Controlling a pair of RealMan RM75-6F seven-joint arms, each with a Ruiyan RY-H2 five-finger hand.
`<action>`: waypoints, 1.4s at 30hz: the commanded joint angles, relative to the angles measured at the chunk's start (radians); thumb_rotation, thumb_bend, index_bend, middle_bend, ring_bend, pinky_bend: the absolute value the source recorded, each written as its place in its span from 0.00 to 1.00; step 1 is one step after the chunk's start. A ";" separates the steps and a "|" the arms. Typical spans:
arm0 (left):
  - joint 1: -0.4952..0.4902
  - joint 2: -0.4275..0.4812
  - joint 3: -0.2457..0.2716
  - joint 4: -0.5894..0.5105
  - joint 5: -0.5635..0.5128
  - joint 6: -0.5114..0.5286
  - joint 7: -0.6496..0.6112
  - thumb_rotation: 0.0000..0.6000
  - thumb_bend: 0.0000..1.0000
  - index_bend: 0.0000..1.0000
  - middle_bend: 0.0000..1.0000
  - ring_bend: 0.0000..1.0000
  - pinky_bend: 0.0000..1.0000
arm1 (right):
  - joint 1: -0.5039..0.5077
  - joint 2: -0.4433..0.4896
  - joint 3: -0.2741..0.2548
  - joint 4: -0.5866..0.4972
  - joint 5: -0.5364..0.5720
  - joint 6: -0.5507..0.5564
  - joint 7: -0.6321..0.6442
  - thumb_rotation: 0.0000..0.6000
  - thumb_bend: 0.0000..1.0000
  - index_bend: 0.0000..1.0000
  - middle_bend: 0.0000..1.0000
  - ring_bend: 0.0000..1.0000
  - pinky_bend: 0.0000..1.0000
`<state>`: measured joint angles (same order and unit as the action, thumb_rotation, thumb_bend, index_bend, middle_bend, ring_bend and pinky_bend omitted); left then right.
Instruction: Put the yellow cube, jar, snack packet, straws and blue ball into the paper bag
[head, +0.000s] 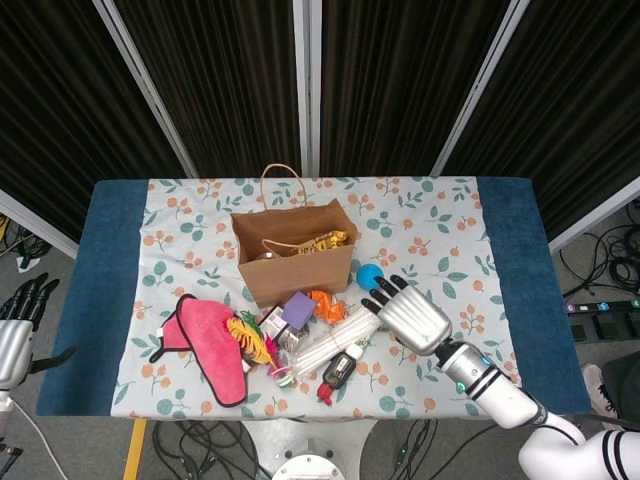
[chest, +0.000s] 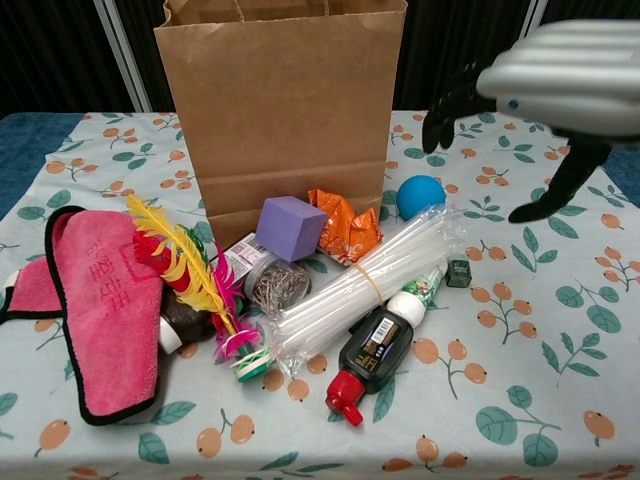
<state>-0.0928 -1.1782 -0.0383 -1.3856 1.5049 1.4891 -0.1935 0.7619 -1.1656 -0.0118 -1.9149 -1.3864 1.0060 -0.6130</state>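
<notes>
So the right robot hand (head: 412, 318) is hanging empty over the surface (head: 450, 240) with its fingers spread, just right of the clutter in front of the paper bag (head: 293, 255). The blue ball (head: 370, 276) sits just up and left of its fingertips, toward the bag, and looks like the nearest target. The bundle of straws (head: 337, 338) is right there too, immediately left of the hand, with its long axis running diagonally from near the ball down toward the front edge. Either is a short reach. The left robot hand (head: 18, 325) is parked way off past the left edge of the surface, empty and fingers apart, so the right one is clearly closer.

View differences: the head view looks down into the bag and shows something gold-wrapped already inside, which the chest view can't see. The chest view shows the hand is up in the air above the ball (chest: 420, 196), not touching it, and gives a cleaner look at the orange snack packet (chest: 344, 225) and a jar of metal bits (chest: 275, 285) against the bag.
</notes>
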 joint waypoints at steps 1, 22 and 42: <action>0.002 0.000 -0.001 0.003 -0.003 0.001 -0.004 1.00 0.10 0.08 0.14 0.06 0.20 | 0.010 -0.057 -0.010 0.041 -0.001 -0.044 -0.001 1.00 0.00 0.28 0.28 0.12 0.25; 0.020 -0.005 -0.017 0.057 -0.021 0.028 -0.031 1.00 0.10 0.08 0.14 0.06 0.20 | 0.065 -0.356 0.033 0.239 0.063 -0.128 -0.126 1.00 0.00 0.27 0.28 0.12 0.24; 0.032 -0.036 -0.019 0.132 -0.026 0.033 -0.082 1.00 0.10 0.08 0.14 0.06 0.20 | 0.070 -0.485 0.031 0.353 0.124 -0.098 -0.228 1.00 0.04 0.37 0.36 0.22 0.32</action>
<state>-0.0612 -1.2133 -0.0573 -1.2537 1.4793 1.5215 -0.2747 0.8324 -1.6475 0.0201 -1.5645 -1.2624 0.9055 -0.8391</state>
